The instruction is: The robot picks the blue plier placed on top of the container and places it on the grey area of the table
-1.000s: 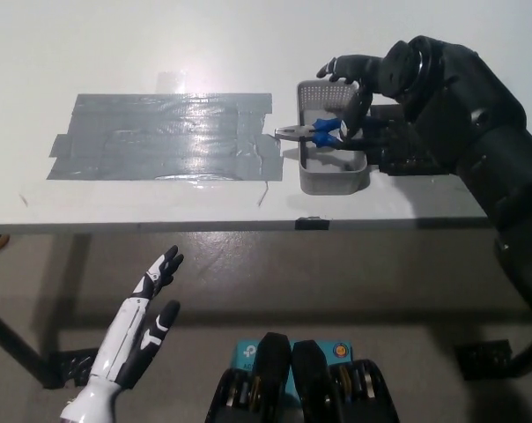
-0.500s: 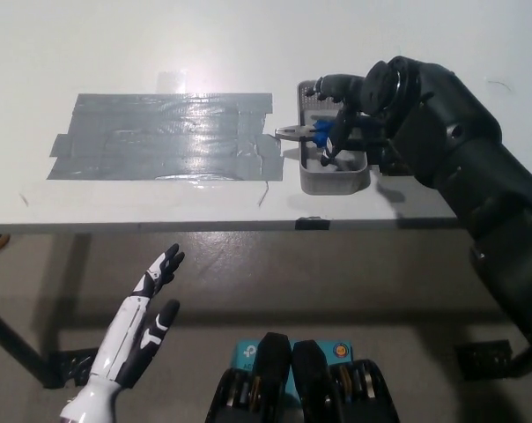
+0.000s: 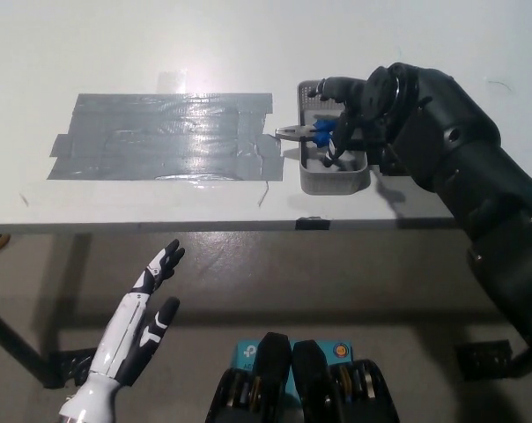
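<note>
The blue plier (image 3: 317,133) lies across the left rim of the grey container (image 3: 334,182), its metal jaws pointing left toward the grey area (image 3: 160,137) of taped strips on the white table (image 3: 143,204). My black right hand (image 3: 347,115) hovers over the container, and its fingers (image 3: 337,139) are open beside the blue handles. The plier still rests on the rim. The arm hides the container's right side. My white left hand (image 3: 136,328) rests open at the lower left, below the table's front edge.
The container stands near the table's front edge, just right of the grey area. A thin line or crack (image 3: 264,192) marks the table between them. Below the edge are the table's legs and a dark floor.
My right hand moved left over the container and lowered its fingers toward the plier's handles, still open. The plier has stayed where it was, and the left hand barely shifted.
</note>
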Motion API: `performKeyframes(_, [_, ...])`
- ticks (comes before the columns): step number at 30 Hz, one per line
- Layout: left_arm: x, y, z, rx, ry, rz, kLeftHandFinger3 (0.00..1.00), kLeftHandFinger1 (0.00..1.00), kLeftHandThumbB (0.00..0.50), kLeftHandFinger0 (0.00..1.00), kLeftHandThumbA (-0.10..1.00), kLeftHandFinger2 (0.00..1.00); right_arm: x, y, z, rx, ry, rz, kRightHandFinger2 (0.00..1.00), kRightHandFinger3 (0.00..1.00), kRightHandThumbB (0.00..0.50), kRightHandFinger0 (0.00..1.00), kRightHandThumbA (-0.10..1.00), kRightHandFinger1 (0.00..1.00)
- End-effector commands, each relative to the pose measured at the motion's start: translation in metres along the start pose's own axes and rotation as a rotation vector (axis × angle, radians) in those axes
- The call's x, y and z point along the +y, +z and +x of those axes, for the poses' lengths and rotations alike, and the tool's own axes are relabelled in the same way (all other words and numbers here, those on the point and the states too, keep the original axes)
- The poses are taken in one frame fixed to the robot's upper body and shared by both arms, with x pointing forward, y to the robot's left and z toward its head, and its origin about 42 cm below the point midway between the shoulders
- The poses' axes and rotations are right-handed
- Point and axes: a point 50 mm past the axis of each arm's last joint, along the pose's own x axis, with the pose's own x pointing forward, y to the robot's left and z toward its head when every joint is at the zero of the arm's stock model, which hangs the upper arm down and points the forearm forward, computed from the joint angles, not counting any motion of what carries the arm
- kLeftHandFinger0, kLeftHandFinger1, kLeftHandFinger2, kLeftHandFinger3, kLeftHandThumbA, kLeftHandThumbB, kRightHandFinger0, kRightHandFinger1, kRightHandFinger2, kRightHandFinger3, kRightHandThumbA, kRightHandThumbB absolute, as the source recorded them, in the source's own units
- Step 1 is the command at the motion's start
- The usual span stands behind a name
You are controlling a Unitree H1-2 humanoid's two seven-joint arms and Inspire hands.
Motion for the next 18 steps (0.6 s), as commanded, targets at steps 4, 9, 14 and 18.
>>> performKeyframes(4, [0.0081,0.0109,0.0069,-0.062,-0.012,0.028,1.00,1.00,0.065,1.00,0.99,1.00,-0.0248,0.0079,-0.0082,-0.020,-0.086,-0.055,1.00,1.00,0.365,1.00,1.00,1.00])
performKeyframes(9, [0.0081,0.0105,0.0078,-0.063,-0.009,0.030,1.00,1.00,0.069,1.00,1.00,1.00,-0.0219,0.0067,-0.0069,-0.026,-0.080,-0.050,1.00,1.00,0.348,1.00,1.00,1.00])
performKeyframes(14, [0.0080,0.0125,0.0092,-0.062,-0.010,0.033,1.00,1.00,0.077,1.00,1.00,1.00,-0.0198,0.0050,-0.0058,-0.023,-0.081,-0.051,1.00,1.00,0.349,1.00,1.00,1.00])
performKeyframes(18, [0.0088,0.0127,0.0105,-0.068,-0.008,0.035,1.00,1.00,0.075,1.00,1.00,1.00,-0.0187,0.0030,-0.0051,-0.016,-0.081,-0.041,1.00,1.00,0.345,1.00,1.00,1.00])
